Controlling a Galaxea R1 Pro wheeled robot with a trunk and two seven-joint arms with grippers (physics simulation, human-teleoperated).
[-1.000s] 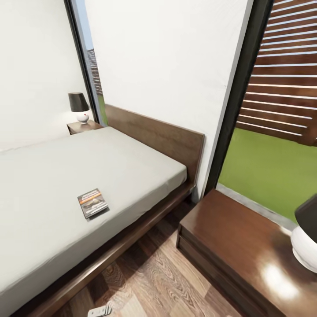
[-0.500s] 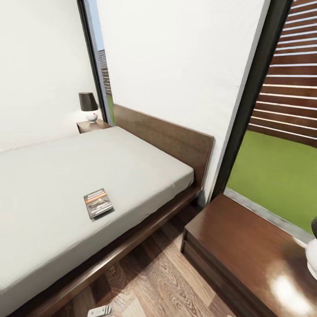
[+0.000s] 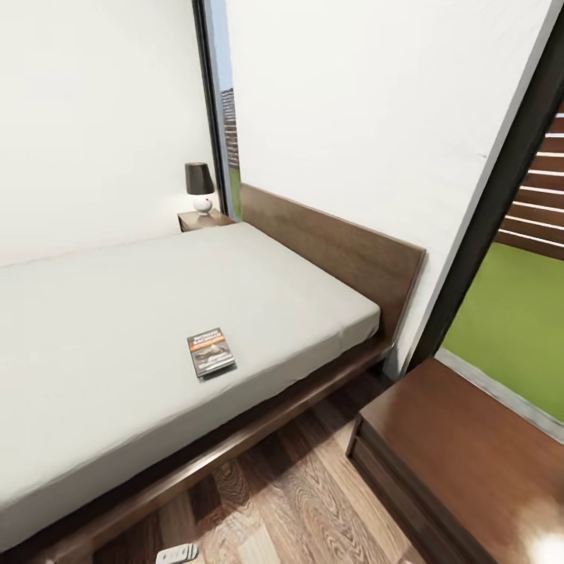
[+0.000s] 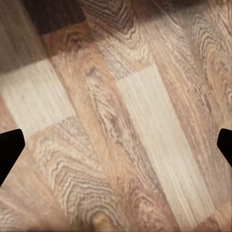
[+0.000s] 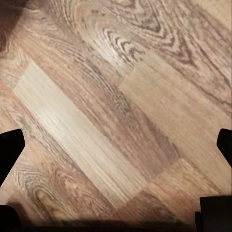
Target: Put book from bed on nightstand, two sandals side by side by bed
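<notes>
The book (image 3: 211, 352), dark with an orange band, lies flat on the off-white mattress of the bed (image 3: 117, 329), near the side edge closest to me. One nightstand (image 3: 470, 462) stands at the lower right beside the headboard, and the other nightstand (image 3: 205, 220) is on the bed's far side. The blue sandals are out of view. My left gripper (image 4: 116, 145) hangs open over bare floor planks, its black fingertips (image 4: 9, 150) at the picture's edges. My right gripper (image 5: 116, 145) is open above the floor in the same way, with nothing between its fingers.
A small lamp (image 3: 199, 186) with a dark shade stands on the far nightstand. Wood-plank floor (image 3: 290, 501) runs between the bed frame and the near nightstand. Tall black-framed windows (image 3: 501, 196) show a fence and grass. A small pale object (image 3: 177, 554) sits at the bottom edge.
The head camera has swung left, so the whole scene has shifted right. The lamp on the near nightstand has left the picture. The book has not moved on the mattress.
</notes>
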